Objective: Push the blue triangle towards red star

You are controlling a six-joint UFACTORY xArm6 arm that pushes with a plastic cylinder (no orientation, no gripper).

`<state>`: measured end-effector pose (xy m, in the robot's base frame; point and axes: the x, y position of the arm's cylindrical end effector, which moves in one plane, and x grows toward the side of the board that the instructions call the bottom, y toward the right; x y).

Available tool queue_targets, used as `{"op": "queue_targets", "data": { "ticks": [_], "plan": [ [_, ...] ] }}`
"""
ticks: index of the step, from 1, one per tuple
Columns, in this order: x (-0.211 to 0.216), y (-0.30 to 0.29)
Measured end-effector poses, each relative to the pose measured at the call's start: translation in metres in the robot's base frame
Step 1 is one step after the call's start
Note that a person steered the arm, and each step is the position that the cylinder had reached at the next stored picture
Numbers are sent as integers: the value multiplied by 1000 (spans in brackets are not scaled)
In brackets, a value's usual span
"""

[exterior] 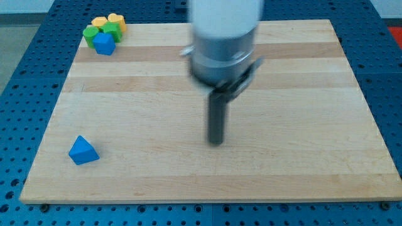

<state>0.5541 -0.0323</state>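
Note:
The blue triangle [83,151] lies near the board's lower left corner. My tip [217,142] rests on the board near the middle, far to the right of the blue triangle and apart from it. No red star shows in the camera view; the arm's body covers part of the board's top middle.
A cluster of blocks sits at the board's top left corner: a blue block [104,44], two green blocks [94,34], and yellow blocks [116,21]. The wooden board [301,169] lies on a blue pegboard surface.

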Motion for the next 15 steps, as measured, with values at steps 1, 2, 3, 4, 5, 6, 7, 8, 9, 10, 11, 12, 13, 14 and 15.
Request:
{"op": "queue_targets", "data": {
  "ticks": [1, 2, 3, 4, 5, 6, 7, 8, 9, 10, 11, 12, 13, 14, 15],
  "plan": [
    [48, -106],
    [59, -188],
    [24, -200],
    [-6, -189],
    [-35, -187],
    [-67, -177],
    [-72, -111],
    [-76, -64],
    [-118, -71],
    [-152, -115],
    [-160, -163],
    [-178, -126],
    [-178, -44],
    [-177, -1],
    [-146, -18]
  ]
}}
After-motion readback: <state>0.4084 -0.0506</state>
